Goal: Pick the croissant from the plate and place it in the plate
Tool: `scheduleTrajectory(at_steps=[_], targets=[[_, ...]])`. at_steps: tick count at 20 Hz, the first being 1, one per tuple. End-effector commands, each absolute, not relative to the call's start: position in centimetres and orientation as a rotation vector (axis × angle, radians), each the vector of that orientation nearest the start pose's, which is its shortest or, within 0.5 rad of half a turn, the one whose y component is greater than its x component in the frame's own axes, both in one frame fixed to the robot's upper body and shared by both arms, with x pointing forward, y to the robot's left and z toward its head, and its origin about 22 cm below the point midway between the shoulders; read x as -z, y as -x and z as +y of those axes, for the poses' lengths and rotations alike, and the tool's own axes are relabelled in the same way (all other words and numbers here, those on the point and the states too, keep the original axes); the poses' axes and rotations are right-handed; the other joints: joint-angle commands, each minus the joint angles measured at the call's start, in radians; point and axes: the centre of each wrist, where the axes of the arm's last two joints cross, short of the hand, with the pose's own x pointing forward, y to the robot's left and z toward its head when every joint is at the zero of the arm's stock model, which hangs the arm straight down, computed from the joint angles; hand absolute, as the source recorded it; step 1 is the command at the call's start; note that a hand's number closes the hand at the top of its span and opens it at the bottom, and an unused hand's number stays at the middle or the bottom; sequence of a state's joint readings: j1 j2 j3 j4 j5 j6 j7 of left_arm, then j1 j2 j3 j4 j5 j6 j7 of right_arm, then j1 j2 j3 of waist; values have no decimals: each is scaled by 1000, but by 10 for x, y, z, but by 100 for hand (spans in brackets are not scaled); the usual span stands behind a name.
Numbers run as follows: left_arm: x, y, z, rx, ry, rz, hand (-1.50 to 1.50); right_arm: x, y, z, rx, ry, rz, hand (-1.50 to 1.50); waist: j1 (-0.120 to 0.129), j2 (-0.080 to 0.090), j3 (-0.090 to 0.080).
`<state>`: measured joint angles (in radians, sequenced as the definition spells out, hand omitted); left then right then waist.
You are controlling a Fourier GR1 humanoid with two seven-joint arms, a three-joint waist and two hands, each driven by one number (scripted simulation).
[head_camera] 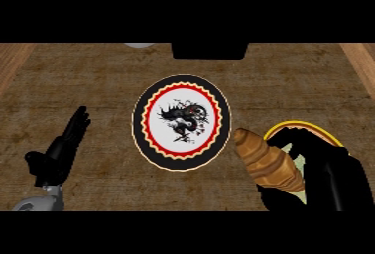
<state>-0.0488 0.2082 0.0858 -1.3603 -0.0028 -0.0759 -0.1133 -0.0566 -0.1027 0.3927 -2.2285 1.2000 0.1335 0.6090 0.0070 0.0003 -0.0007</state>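
- Right hand [326, 171] at lower right, fingers curled round the croissant [267, 161], gripping it from the right side.
- Croissant is golden-brown and long, tilted so its upper tip points up-left toward the centre plate [150, 106]; lower end sits near the palm.
- Croissant overlaps the yellow-rimmed plate [311, 128] at right; cannot tell if it touches that plate or is lifted off it.
- Yellow-rimmed plate mostly hidden by the right hand; only its upper rim arc and bits of its green middle show.
- Centre plate: black outer band, red and yellow scalloped ring, white middle with a dark dragon-like motif. Nothing on it.
- Croissant's upper tip is just beside the centre plate's right edge, not over it.
- Left hand [62, 146] at lower left, fingers straight and together, pointing up, apart from both plates, holding nothing.
- Counter [88, 79] is a brown rough-textured top with lighter wood strips at left and right edges.
- Dark box-like object [210, 50] at top centre edge; pale round object [138, 44] just left of it, both cut off.
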Motion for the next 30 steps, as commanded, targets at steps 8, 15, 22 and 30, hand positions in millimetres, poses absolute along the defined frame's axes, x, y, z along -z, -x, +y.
scheduleTrajectory(at_steps=[8,15,22,30], targets=[[28,-247,311,138,-147,-1526,0,-130,-273,-80,-728,934,-1614,150,9,4,0],[25,-262,300,160,-126,-1526,0,-104,-312,-46,-726,906,-1600,150,10,4,1],[10,-254,284,188,-112,-1536,0,-100,-336,-25,-428,858,-1568,-150,39,5,1],[22,-260,288,143,-134,-1539,0,-79,-351,-17,-381,779,-1480,-150,23,5,1]])
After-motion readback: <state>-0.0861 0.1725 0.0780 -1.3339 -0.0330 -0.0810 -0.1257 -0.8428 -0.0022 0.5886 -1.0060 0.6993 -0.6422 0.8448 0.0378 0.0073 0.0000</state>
